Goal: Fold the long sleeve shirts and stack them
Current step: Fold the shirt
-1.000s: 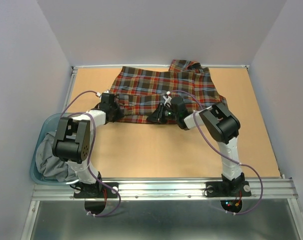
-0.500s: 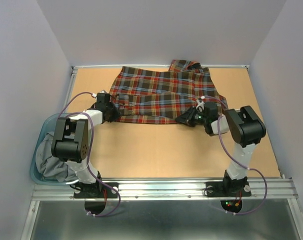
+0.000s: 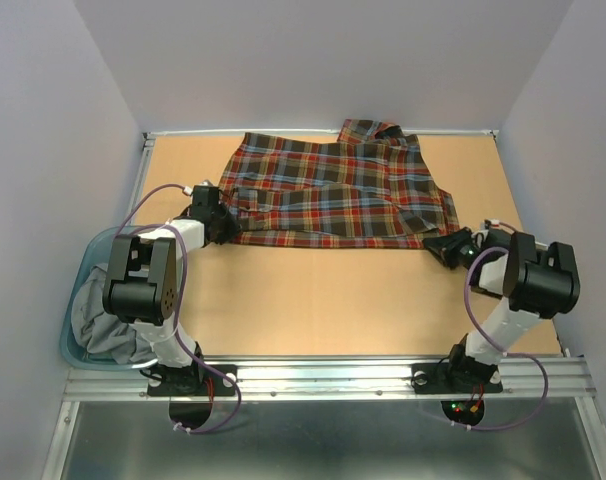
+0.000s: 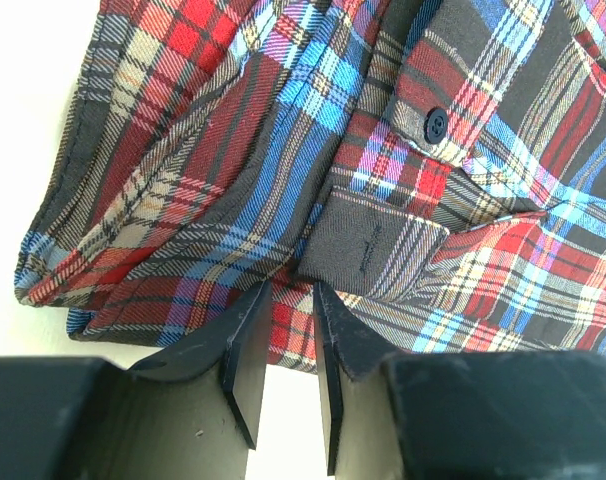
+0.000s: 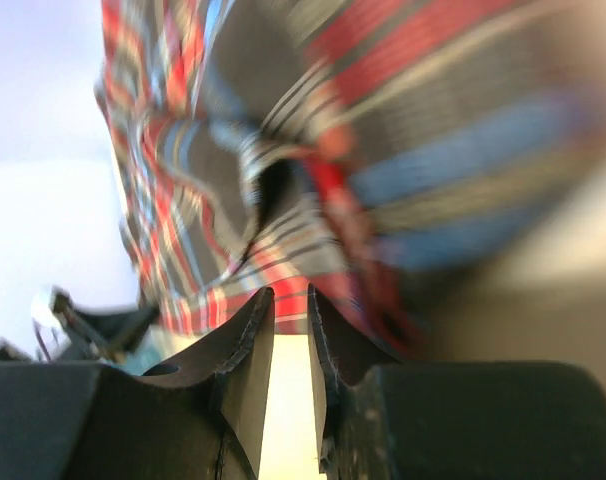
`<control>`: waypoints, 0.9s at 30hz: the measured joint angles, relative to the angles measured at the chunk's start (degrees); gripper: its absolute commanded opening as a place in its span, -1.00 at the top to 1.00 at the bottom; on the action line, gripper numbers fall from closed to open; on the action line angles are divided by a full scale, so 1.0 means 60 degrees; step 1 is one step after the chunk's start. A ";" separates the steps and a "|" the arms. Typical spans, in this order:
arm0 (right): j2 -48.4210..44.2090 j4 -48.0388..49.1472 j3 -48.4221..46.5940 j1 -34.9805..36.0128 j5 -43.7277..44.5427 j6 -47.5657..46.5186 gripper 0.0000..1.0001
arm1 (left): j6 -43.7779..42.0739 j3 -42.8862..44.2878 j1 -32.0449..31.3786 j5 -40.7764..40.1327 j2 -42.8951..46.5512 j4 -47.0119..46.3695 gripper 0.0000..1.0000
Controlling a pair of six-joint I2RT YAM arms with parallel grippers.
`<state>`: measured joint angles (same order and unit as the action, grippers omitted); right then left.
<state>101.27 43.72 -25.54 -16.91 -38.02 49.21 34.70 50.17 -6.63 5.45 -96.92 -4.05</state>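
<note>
One long sleeve shirt (image 3: 333, 195), a red, brown, navy and yellow plaid button-up, lies spread flat across the back of the table. My left gripper (image 3: 223, 226) sits low at its front left corner. In the left wrist view the gripper (image 4: 290, 292) has its jaws a narrow gap apart, the shirt (image 4: 283, 150) hem just past the tips and bare table between them. My right gripper (image 3: 432, 243) is at the front right corner. The right wrist view shows that gripper (image 5: 290, 292) likewise narrowly parted, with the blurred shirt (image 5: 383, 120) beyond its tips.
A blue bin (image 3: 75, 300) holding grey cloth (image 3: 98, 325) hangs off the table's left edge beside the left arm. Pale walls close in on three sides. The bare wooden table (image 3: 323, 300) stretches between the shirt and the metal rail (image 3: 323, 375) in front.
My right arm has swung from the middle of the shirt's front hem out to its right corner. The left gripper stayed in place at the hem. The shirt has stayed flat.
</note>
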 measured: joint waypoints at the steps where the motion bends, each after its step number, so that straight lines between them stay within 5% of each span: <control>1: -0.0073 -0.0015 0.0091 -0.0331 -0.0025 0.0007 0.47 | 0.0000 0.0000 0.0004 0.0007 0.0000 0.0004 0.29; 8: -0.1129 -0.0929 0.0379 -0.1632 0.0248 -0.0149 0.47 | -0.0025 0.0000 0.0018 0.0026 0.0084 0.0175 0.10; 16: -0.3694 -0.3767 -0.0251 -0.1286 0.1457 -0.1184 0.26 | -0.0291 -0.0160 0.0066 -0.0430 0.1468 0.1096 -0.64; 21: -0.3912 -0.5566 -0.1898 0.0627 0.2688 -0.2390 -0.20 | -0.0663 -0.0073 -0.0124 -0.1093 0.2379 0.1075 -0.73; 27: -0.2845 -0.6987 -0.4386 0.2703 0.4164 -0.3843 -0.22 | -0.1224 0.1086 -0.1024 -0.1876 0.1668 0.1060 -0.51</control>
<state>84.20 1.80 -51.86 -0.69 -13.04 26.15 27.35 56.69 -12.78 -5.80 -86.91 2.31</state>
